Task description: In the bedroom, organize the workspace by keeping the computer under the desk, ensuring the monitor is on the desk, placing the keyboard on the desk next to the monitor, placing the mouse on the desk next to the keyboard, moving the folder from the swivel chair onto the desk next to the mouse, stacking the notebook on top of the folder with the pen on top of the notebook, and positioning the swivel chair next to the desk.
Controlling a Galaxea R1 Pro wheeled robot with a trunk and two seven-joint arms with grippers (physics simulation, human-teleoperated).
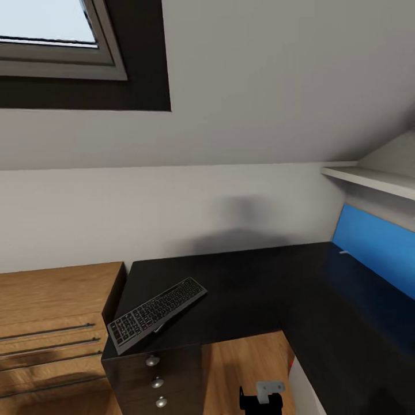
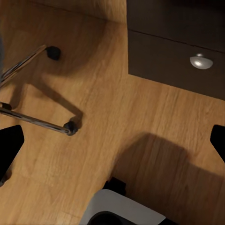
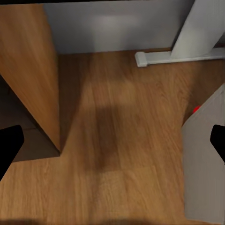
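Observation:
The black L-shaped desk (image 1: 248, 288) fills the corner of the room. The slim black keyboard (image 1: 157, 314) lies askew at its left front corner, one end jutting over the edge. Below the desk's right wing shows a bit of the white-grey computer (image 1: 302, 392), also seen as a pale case (image 3: 204, 164) on the floor. My left gripper (image 2: 112, 143) hangs open over the wooden floor, between the swivel chair's chrome legs and casters (image 2: 70, 127) and a desk drawer knob (image 2: 201, 61). My right gripper (image 3: 112, 143) is open and empty, low by the computer.
A light wooden chest (image 1: 52, 323) with bar handles stands against the desk's left end. A blue panel (image 1: 374, 253) lines the wall under a white shelf (image 1: 369, 178), with a small white sliver (image 1: 344, 252) at its foot. A white desk foot (image 3: 173, 57) rests by the wall.

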